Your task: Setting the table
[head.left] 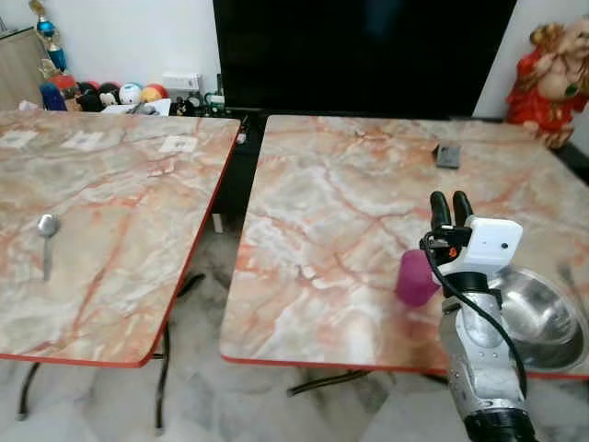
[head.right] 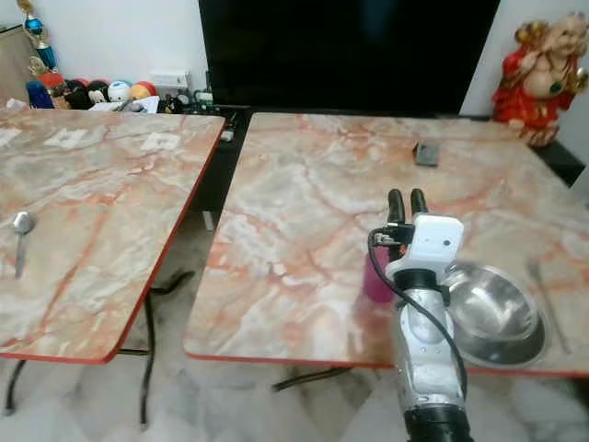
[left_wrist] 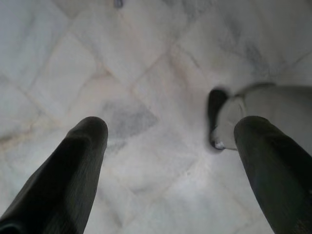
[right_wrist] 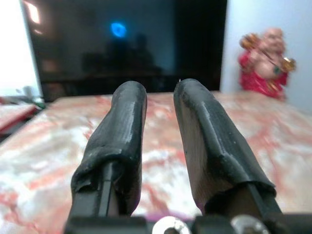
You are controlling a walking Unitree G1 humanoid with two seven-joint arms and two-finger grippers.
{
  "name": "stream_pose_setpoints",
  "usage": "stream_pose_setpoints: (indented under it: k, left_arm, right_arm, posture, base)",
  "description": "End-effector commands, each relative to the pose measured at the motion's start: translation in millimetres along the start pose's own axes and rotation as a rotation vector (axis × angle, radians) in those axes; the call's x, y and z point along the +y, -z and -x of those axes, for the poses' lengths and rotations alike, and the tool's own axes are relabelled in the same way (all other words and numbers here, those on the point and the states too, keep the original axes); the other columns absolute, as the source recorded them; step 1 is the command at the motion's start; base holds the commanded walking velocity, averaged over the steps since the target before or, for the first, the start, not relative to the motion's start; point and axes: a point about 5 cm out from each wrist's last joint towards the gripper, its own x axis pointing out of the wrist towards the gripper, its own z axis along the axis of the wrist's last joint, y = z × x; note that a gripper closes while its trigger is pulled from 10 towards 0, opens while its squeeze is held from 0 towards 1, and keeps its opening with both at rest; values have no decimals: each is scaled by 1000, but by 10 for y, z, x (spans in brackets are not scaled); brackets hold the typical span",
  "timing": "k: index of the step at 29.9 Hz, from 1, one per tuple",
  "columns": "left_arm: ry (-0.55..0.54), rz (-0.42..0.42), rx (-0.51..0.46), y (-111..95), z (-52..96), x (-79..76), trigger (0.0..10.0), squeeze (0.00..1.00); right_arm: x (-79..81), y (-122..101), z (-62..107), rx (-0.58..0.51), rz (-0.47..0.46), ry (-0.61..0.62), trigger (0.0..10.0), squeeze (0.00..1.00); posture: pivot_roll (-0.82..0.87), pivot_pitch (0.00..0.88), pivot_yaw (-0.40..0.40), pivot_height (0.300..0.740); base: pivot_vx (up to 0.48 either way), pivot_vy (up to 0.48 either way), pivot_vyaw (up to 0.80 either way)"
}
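Note:
A purple cup (head.left: 416,278) stands near the front edge of the right marble table (head.left: 350,212). To its right sits a steel bowl (head.left: 545,324), with a thin utensil (head.right: 545,299) lying just beyond the bowl. My right gripper (head.left: 451,204) is raised above the table behind the cup and points away from me. Its fingers (right_wrist: 129,117) are close together with nothing between them. A spoon (head.left: 47,230) lies on the left marble table (head.left: 110,203). My left gripper (left_wrist: 175,131) hangs open over the tiled floor.
A gap of floor separates the two tables. A small dark flat object (head.left: 447,155) lies at the back of the right table. Behind stand a black TV (head.left: 359,55) and a red figurine (head.left: 552,78). White paper squares (head.left: 179,144) lie on the left table.

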Motion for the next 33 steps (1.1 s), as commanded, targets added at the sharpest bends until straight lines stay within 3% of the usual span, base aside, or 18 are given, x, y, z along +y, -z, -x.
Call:
stream_pose_setpoints:
  k: [1,19,33]
  left_arm:
    - [-17,-6,9,5,5,58,10000,0]
    - [-22,2,0,-24,-3,58,10000,0]
    - [-23,6,-11,-68,-13,64,10000,0]
  right_arm:
    - [52,-83,-48,-36,-8,-13,10000,0]
    - [211,-15,-31,-3,-36,-48,10000,0]
    - [245,20,-36,18,-44,-56,10000,0]
  posture:
    - [-1,49,-19,740]
    - [11,77,-18,740]
    - [15,91,-20,740]
  base:
    - [0,480,0]
    - [0,480,0]
    - [0,480,0]
